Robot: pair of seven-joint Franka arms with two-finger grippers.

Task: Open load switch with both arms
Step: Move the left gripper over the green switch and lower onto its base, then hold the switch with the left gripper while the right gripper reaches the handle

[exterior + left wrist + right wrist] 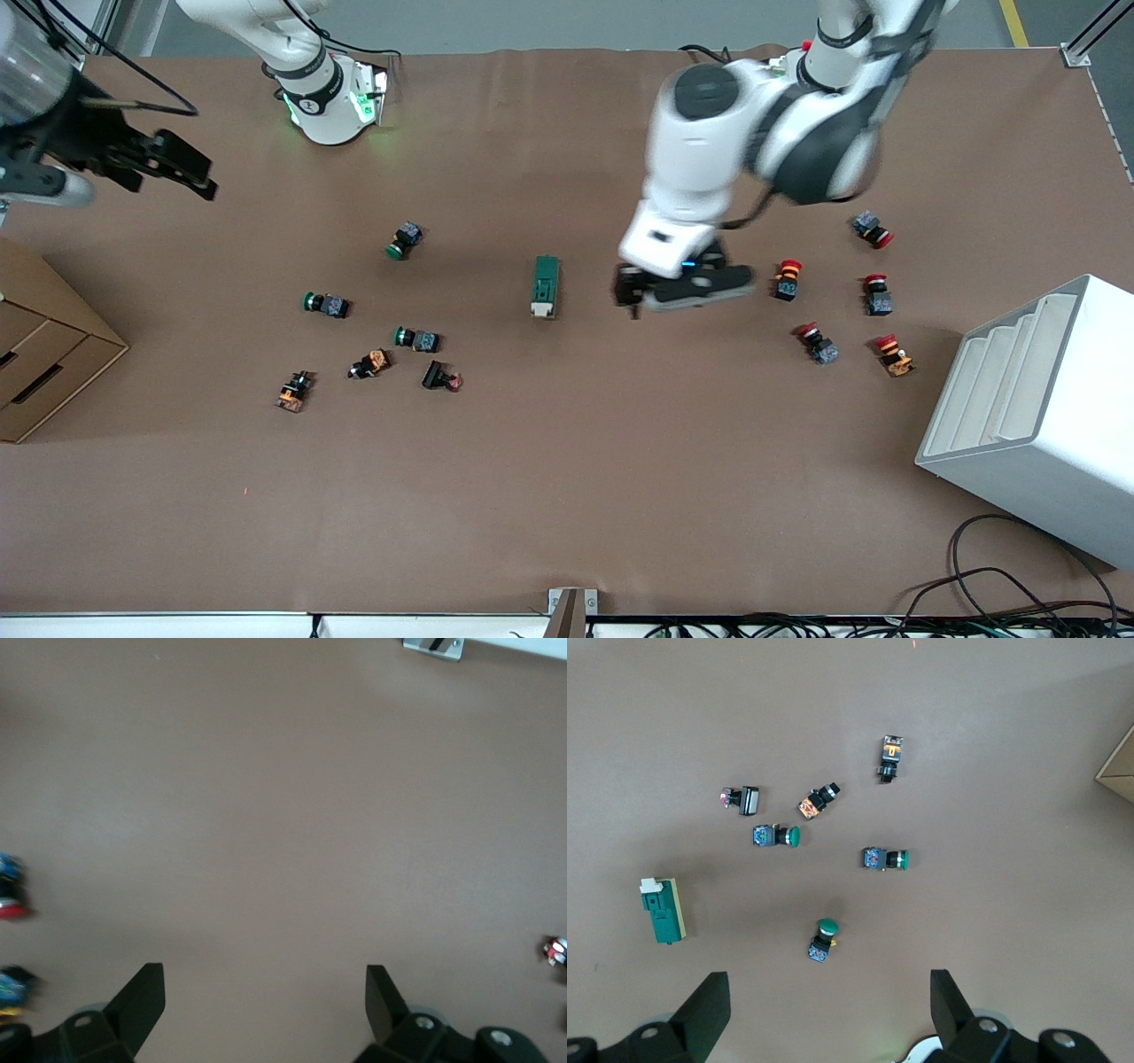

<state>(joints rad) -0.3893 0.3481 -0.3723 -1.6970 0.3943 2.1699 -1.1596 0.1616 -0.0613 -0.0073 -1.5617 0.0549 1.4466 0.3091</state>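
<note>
The load switch point(546, 285) is a dark-green block with a white piece at its end nearer the front camera. It lies flat at mid-table and also shows in the right wrist view point(662, 909). My left gripper point(684, 292) hangs open over bare table between the switch and the red-capped buttons. Its fingers point(142, 997) hold nothing, and the switch is out of the left wrist view. My right gripper point(182, 167) is open, high over the right arm's end of the table and well away from the switch. Nothing sits between its fingertips point(709, 1005).
Green-capped push buttons point(406, 240) point(325, 304) point(416, 338) and a few orange-bodied parts point(294, 391) lie toward the right arm's end. Red-capped buttons point(787, 279) point(873, 229) point(816, 343) lie toward the left arm's end. A cardboard box point(44, 354) and a white rack point(1036, 416) stand at the ends.
</note>
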